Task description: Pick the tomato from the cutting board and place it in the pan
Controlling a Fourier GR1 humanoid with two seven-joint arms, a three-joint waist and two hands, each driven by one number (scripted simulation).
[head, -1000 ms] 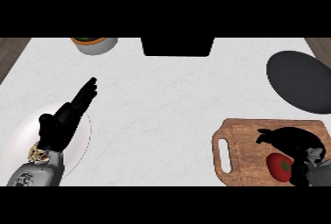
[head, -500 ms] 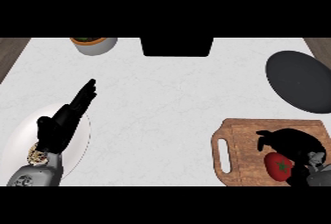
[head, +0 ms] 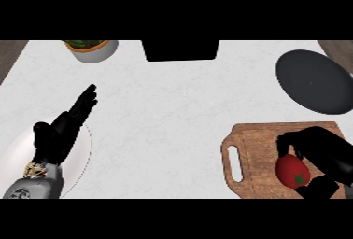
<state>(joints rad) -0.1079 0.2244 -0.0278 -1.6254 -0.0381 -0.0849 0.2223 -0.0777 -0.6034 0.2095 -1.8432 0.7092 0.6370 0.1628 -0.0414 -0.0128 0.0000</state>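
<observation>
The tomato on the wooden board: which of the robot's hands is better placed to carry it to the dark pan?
Right. The right hand curls around the tomato on the cutting board, with the pan just beyond. The left hand rests open far across the counter, over a white plate.

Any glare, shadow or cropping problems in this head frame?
Head view: lighting flat, no glare on the white marbled counter; the black right hand partly hides the red tomato; the dark round pan is cut by the right edge.

Right hand (head: 324, 151) partly hides the tomato (head: 292, 171).
</observation>
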